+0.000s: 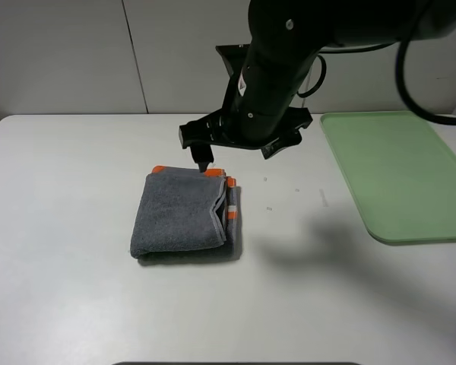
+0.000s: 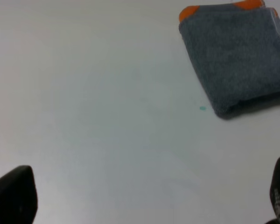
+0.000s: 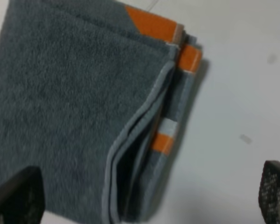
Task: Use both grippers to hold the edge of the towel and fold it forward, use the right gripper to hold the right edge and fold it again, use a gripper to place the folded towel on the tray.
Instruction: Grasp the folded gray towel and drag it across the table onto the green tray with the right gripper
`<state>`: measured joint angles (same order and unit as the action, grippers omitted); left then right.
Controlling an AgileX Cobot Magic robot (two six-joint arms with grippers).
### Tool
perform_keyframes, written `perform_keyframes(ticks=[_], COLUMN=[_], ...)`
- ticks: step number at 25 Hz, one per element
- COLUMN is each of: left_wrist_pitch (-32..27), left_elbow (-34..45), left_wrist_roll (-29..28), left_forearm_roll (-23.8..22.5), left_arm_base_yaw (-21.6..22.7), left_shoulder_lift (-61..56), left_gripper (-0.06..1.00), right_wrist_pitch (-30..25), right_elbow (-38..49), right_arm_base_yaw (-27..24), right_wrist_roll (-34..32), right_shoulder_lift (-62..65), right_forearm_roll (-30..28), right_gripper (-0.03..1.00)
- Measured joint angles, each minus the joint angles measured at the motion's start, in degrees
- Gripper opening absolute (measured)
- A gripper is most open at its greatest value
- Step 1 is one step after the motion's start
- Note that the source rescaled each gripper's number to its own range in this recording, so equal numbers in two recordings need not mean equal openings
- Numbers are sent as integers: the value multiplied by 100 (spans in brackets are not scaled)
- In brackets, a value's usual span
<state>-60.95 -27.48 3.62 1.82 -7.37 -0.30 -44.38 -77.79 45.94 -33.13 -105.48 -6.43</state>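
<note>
Item: towel (image 1: 184, 217), folded, on table (image 1: 61, 228), apart from tray (image 1: 399, 171). Right claw (image 3: 144, 198) open above it; left claw (image 2: 144, 196) open, empty. Risk: loose layers, seemingly uneven, may slip apart when lifted.

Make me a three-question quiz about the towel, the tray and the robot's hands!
1. Where is the towel?
A. On the tray
B. On the white table, left of the tray
C. Held in the air

2. What colour is the tray?
A. Pale green
B. Blue
C. Red

3. How is the right end effector?
A. Shut on the towel
B. Shut on nothing
C. Open, above the towel's far edge

Answers: 1 B, the folded towel lies on the table apart from the tray. 2 A, the tray is pale green. 3 C, its fingers stand wide apart in the right wrist view, with nothing between them.
</note>
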Motion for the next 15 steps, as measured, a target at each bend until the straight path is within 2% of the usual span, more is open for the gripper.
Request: perform_keyframes(ticks=[15], left_wrist_pitch=[0], left_elbow=[0], left_wrist_roll=[2], left_forearm_roll=[0], left_arm_base_yaw=[0], left_shoulder_lift=[0], left_gripper=[100], right_wrist_pitch=[-6], right_elbow=[-712], right_arm_base_yaw=[6], right_wrist_roll=[-77], right_shoulder_lift=[-1540], right_forearm_roll=[720], right_gripper=[100])
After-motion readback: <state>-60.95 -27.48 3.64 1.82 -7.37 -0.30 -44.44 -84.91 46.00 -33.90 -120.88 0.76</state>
